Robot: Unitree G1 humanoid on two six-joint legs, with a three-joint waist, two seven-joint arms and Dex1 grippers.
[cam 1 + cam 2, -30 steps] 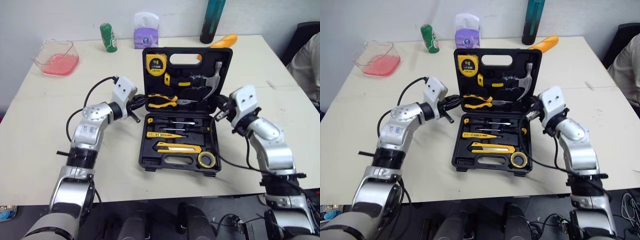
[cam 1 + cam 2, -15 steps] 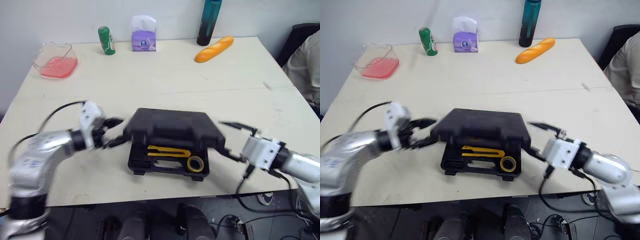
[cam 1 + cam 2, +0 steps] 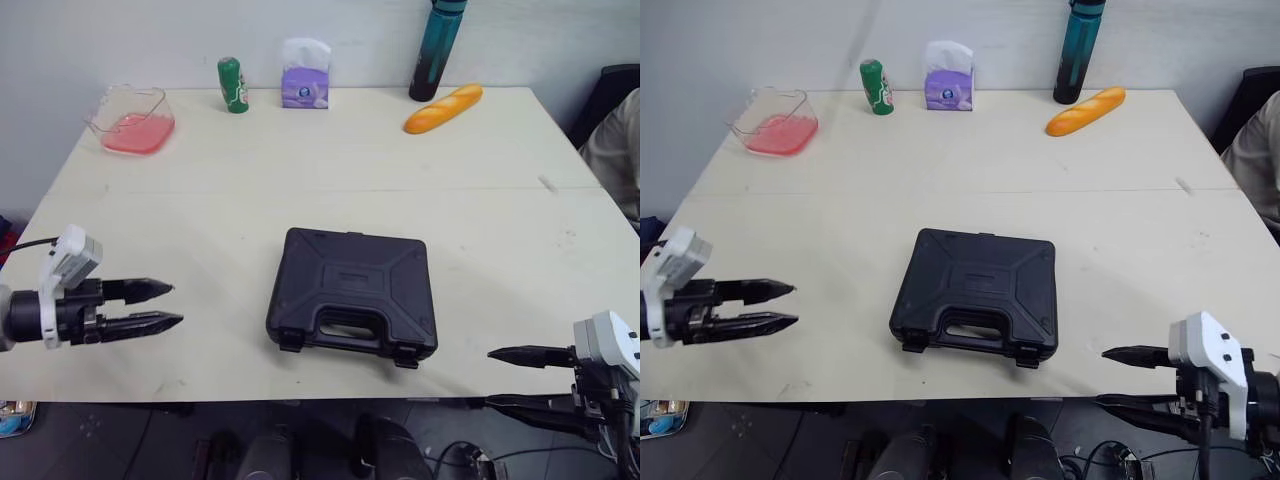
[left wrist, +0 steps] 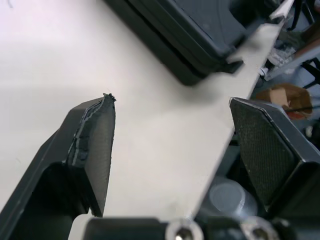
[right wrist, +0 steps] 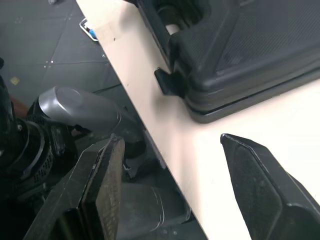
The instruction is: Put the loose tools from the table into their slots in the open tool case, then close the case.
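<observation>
**Case closed, both grippers empty**

My left gripper (image 3: 175,303) hangs open over the worktop's (image 3: 200,200) front left corner. My right gripper (image 3: 490,377), also open, sits at the front edge near the right corner. Between them the tool case (image 3: 352,295) lies flat, lid down. Along the far edge: bowl (image 3: 132,118), can (image 3: 232,84), tissues (image 3: 305,73), bottle (image 3: 440,50), bread loaf (image 3: 443,108).

Bright, even room light; faint soft shadow around the case (image 3: 352,300) on the pale table (image 3: 300,170).
</observation>
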